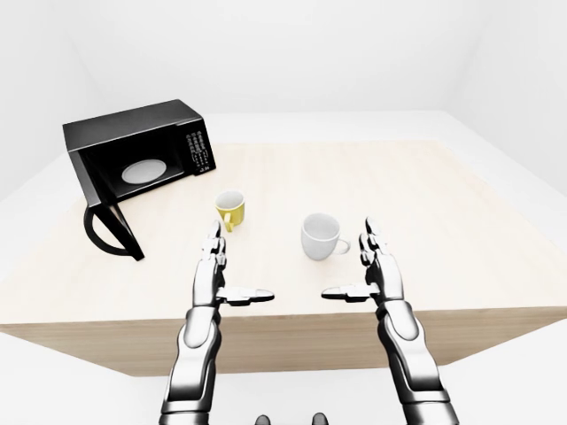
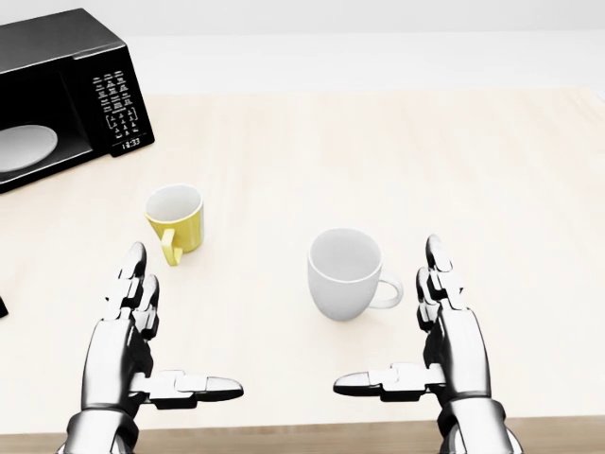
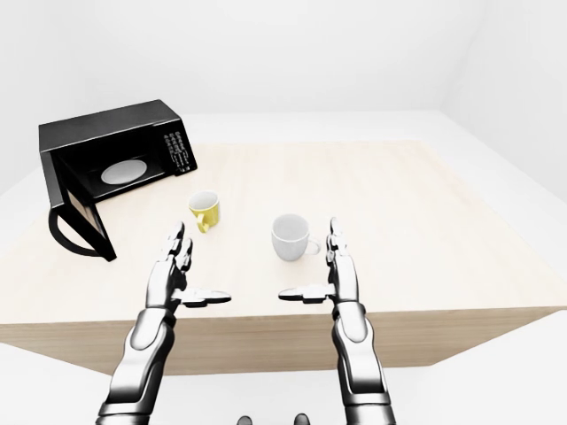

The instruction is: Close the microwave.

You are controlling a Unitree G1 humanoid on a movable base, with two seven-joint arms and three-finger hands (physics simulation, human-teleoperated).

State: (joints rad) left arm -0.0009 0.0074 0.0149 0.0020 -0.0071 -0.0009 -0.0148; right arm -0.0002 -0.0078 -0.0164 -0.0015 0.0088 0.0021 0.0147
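A black microwave (image 1: 133, 150) stands at the upper left of the wooden table (image 1: 425, 204), its door (image 1: 113, 230) swung wide open toward me and a white turntable plate (image 1: 143, 170) showing inside. My left hand (image 1: 226, 270) hovers open over the table's near edge, well right of and below the door. My right hand (image 1: 363, 266) is open too, mirrored beside it. Neither hand touches anything.
A yellow mug (image 1: 230, 210) sits just beyond my left hand, between it and the microwave. A white mug (image 1: 320, 235) stands between the two hands, slightly farther off. The table's near edge (image 1: 292, 332) runs under my forearms.
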